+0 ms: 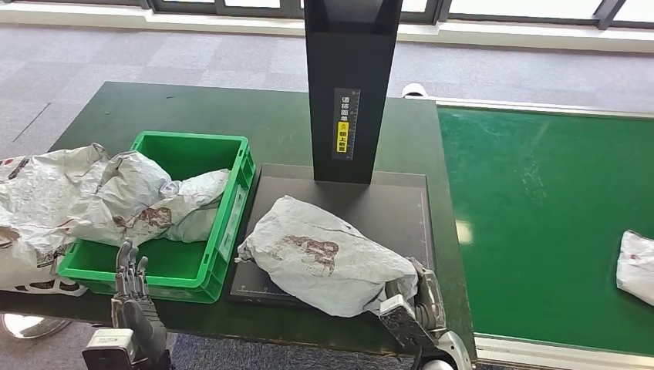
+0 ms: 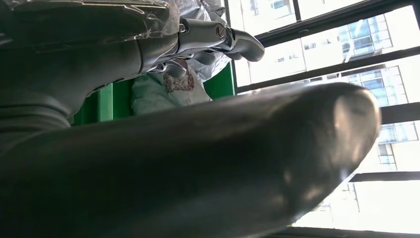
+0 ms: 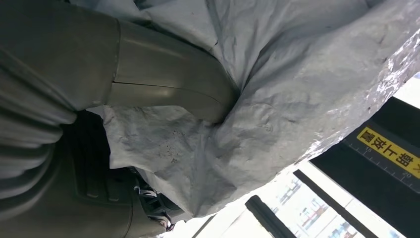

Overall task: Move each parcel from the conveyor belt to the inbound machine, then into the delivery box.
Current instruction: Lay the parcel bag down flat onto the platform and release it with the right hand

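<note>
Gripping the near right end of the grey parcel (image 1: 328, 258), the right hand (image 1: 412, 301) had its thumb (image 3: 168, 84) pressed into the crumpled wrap and darker fingers beneath it. That parcel lay on the black plate of the inbound machine (image 1: 401, 212), its long axis running from ten o'clock to four o'clock, printed side up. At nine o'clock of it, the green delivery box (image 1: 231, 181) held more grey parcels (image 1: 116, 200). Another parcel (image 1: 636, 266) sat at three o'clock on the green conveyor belt (image 1: 540, 193). Just before the box's near wall, the left hand (image 1: 131, 289) stood with fingers upright and slightly apart, holding nothing.
</note>
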`<act>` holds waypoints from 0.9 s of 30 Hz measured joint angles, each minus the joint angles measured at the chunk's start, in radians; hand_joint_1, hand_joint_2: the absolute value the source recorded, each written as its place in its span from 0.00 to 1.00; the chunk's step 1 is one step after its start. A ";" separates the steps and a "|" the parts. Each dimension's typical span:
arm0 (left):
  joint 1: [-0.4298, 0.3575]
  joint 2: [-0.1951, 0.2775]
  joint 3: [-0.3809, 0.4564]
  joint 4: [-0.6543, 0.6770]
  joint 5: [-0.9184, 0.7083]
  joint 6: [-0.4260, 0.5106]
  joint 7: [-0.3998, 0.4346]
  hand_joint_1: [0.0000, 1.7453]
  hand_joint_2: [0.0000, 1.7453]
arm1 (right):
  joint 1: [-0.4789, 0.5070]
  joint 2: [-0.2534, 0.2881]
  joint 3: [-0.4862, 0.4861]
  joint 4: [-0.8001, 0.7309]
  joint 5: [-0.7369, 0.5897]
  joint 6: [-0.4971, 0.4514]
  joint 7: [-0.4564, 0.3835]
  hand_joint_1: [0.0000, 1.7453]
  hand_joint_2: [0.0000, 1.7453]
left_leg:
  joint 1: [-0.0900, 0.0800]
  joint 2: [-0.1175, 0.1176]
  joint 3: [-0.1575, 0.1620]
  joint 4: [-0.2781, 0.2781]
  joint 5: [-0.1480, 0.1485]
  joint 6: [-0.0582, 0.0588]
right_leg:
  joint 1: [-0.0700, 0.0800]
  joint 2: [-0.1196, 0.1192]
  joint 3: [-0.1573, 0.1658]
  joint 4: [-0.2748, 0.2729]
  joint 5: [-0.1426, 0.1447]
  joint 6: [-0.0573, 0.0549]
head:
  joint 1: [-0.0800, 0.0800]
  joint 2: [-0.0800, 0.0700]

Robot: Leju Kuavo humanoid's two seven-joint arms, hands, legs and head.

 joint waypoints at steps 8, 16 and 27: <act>-0.013 0.006 -0.007 0.019 0.000 0.015 0.000 0.00 0.00 | 0.009 0.000 -0.003 0.010 -0.038 -0.031 -0.014 0.00 1.00 | 0.000 0.000 0.000 0.000 0.000 0.000 | 0.000 0.000 0.000 0.000 0.000 0.000 | 0.000 0.000; -0.022 0.009 -0.012 0.050 0.013 -0.025 0.003 0.00 0.00 | 0.025 0.001 -0.035 0.015 -0.098 -0.035 -0.026 0.00 1.00 | 0.000 0.000 0.000 0.000 0.000 0.000 | 0.000 0.000 0.000 0.000 0.000 0.000 | 0.000 0.000; -0.024 0.009 -0.012 0.064 -0.015 0.011 0.002 0.00 0.00 | 0.055 0.010 -0.065 -0.004 -0.105 -0.018 -0.018 0.00 1.00 | 0.000 0.000 0.000 0.000 0.000 0.000 | 0.000 0.000 -0.001 0.000 0.000 0.000 | 0.000 0.000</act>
